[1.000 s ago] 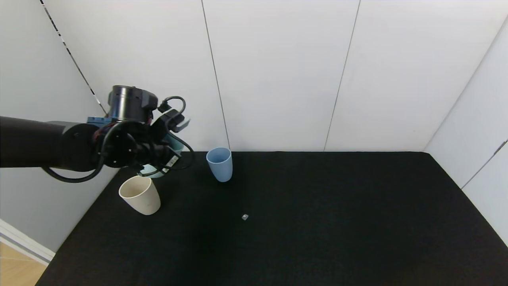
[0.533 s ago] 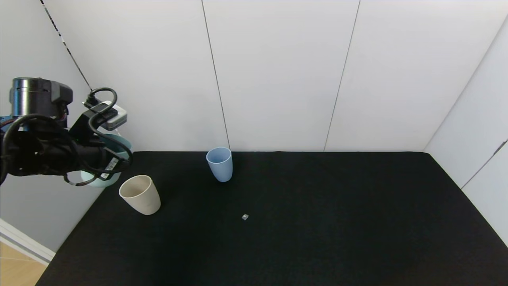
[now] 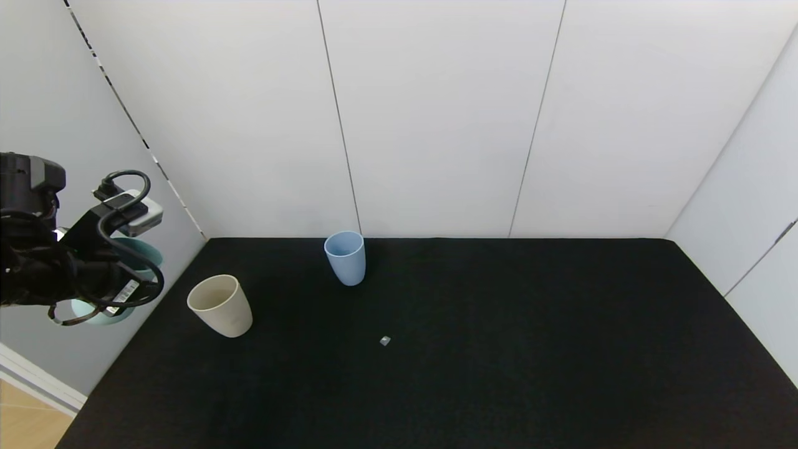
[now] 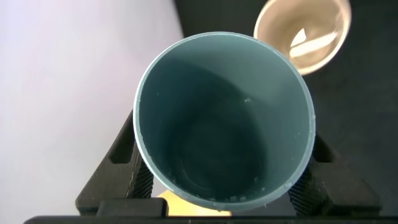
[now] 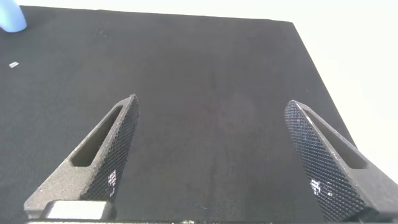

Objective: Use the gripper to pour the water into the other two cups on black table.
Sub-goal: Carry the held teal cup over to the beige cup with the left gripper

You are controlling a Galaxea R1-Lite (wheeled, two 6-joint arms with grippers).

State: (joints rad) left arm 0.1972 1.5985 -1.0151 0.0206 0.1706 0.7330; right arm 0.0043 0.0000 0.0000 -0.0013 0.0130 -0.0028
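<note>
My left gripper [image 3: 109,284] is shut on a teal-green cup [image 3: 142,253] and holds it in the air beyond the left edge of the black table [image 3: 499,349]. In the left wrist view the teal cup [image 4: 224,118] shows a dark inside with small drops near the rim, between my fingers [image 4: 140,182]. The cream-beige cup [image 3: 220,305] stands upright on the table just right of the gripper; it also shows in the left wrist view [image 4: 303,34]. The light blue cup [image 3: 345,257] stands farther back. My right gripper [image 5: 217,155] is open and empty, well above the table.
A small grey speck [image 3: 384,340] lies on the table near the middle. White wall panels close the back and both sides. The table's left edge runs just beside the cream cup. The blue cup [image 5: 12,18] shows far off in the right wrist view.
My left arm has swung left with the teal cup, from above the cream cup to beyond the table's left edge. Both standing cups have not moved.
</note>
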